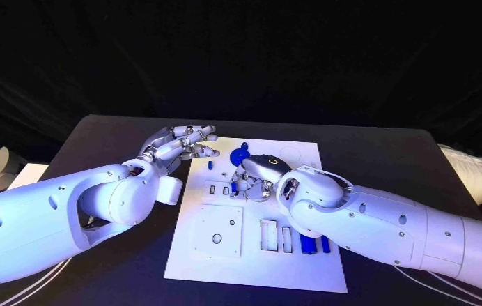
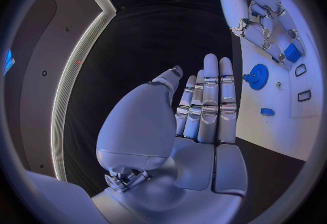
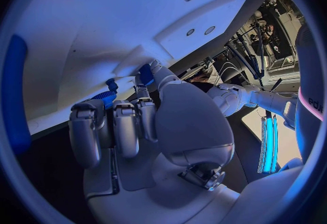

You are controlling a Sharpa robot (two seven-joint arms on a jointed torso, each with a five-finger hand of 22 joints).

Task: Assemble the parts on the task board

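White board (image 1: 301, 264) lying mid-table. Right hand (image 1: 253, 178) curling above board's middle, small blue piece (image 3: 145, 74) at fingertips. Blue gear (image 1: 239, 157) sitting on board just beyond right hand, toward far edge. Two blue bars (image 1: 314, 243) lying on board near its near edge, beside right forearm. Small blue peg (image 2: 267, 111) resting on board near gear. Left hand (image 1: 179, 146) hovering off board's left edge, fingers straight and together, palm flat, holding nothing.
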